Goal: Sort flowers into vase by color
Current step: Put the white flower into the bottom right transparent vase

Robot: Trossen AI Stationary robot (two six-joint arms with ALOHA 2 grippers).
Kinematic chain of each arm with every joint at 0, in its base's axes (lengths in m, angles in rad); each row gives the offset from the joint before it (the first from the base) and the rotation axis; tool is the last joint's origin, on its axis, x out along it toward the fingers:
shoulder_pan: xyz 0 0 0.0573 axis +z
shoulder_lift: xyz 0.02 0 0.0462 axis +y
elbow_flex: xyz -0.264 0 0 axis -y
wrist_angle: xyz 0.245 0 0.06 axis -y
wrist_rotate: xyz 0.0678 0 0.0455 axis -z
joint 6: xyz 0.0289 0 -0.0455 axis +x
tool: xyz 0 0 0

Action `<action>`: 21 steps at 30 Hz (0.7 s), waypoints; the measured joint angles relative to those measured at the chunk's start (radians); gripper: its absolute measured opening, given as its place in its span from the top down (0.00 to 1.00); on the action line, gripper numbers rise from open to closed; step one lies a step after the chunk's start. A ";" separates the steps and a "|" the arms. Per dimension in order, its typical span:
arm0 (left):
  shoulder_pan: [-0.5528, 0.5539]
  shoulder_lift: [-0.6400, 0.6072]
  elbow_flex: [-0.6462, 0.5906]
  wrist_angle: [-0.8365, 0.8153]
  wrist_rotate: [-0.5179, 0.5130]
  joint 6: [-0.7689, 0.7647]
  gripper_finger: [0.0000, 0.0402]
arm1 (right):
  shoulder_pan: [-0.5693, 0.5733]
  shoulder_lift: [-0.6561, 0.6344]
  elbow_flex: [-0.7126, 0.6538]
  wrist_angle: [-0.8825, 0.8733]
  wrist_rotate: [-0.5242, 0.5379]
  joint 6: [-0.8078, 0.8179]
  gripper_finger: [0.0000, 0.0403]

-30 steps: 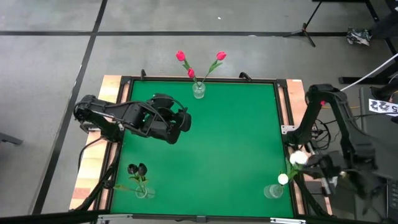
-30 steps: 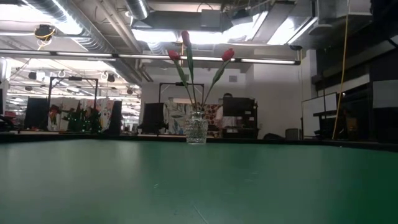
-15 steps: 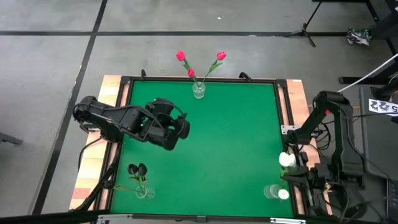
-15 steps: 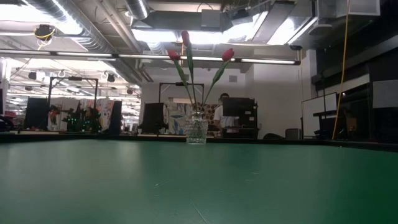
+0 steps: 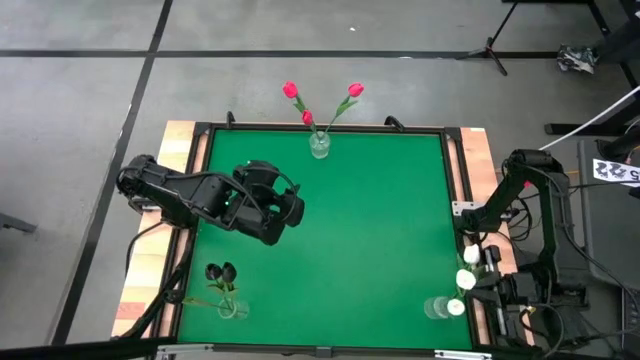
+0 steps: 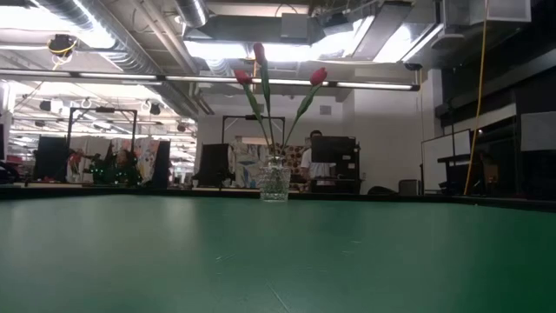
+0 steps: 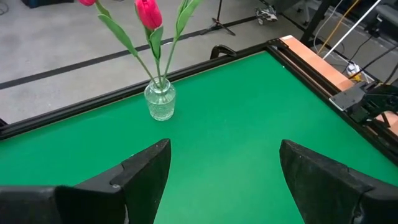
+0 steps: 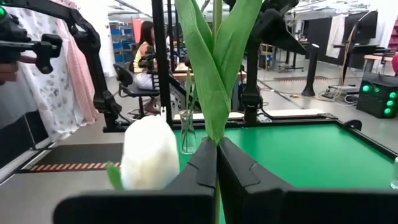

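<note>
Three glass vases stand on the green table (image 5: 380, 220). One at the far edge (image 5: 319, 146) holds red flowers (image 7: 148, 14). One at the near left (image 5: 230, 308) holds near-black ones, and one at the near right (image 5: 440, 308) is empty. My right gripper (image 8: 217, 149) is by the table's right rim (image 5: 478, 272), shut on a flower's green stem. Three white heads (image 5: 470, 256) (image 5: 465, 281) show beside it. My left gripper (image 7: 224, 162) hangs open over the table's left half (image 5: 290, 212), with nothing between its fingers. My right gripper pinches the flower's thin green stem (image 8: 216, 144) between its two fingers, just below the long leaves (image 8: 214, 62). The fingers come level from the table's right side and lie across the stem. The flower is lifted clear. Which white head is its own, I cannot tell.
A wooden border (image 5: 470, 170) and a dark frame run round the table. Cables and stands crowd the floor past the right rim (image 5: 560, 260). In the right wrist view a person sits in the room beyond the table's left edge (image 8: 144, 56).
My right gripper has gone down and toward the table's near edge along the right rim, staying shut on the flower's stem. The white flower went with it and now hangs closer to the near-right vase.
</note>
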 joint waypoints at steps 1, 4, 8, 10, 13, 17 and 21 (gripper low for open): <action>0.000 0.000 0.000 0.000 0.000 0.000 0.27 | 0.000 0.000 0.000 0.000 0.000 0.001 1.00; 0.000 0.000 0.000 0.000 -0.001 0.000 0.27 | 0.001 0.000 0.000 0.001 -0.001 0.003 1.00; 0.000 0.000 0.000 0.000 -0.006 0.000 0.27 | 0.001 0.000 -0.008 0.012 -0.001 0.004 1.00; 0.000 0.000 0.000 0.000 -0.008 0.000 0.27 | 0.001 0.000 -0.021 0.031 -0.001 0.003 1.00; 0.000 0.000 0.000 0.000 -0.009 0.000 0.27 | 0.000 0.000 -0.026 0.070 0.001 -0.003 1.00; 0.000 0.000 0.000 0.000 -0.009 0.000 0.27 | 0.001 0.000 -0.018 0.076 0.002 -0.008 1.00; 0.000 0.000 0.000 0.000 -0.009 0.000 0.27 | 0.000 0.000 0.015 0.036 0.002 -0.027 1.00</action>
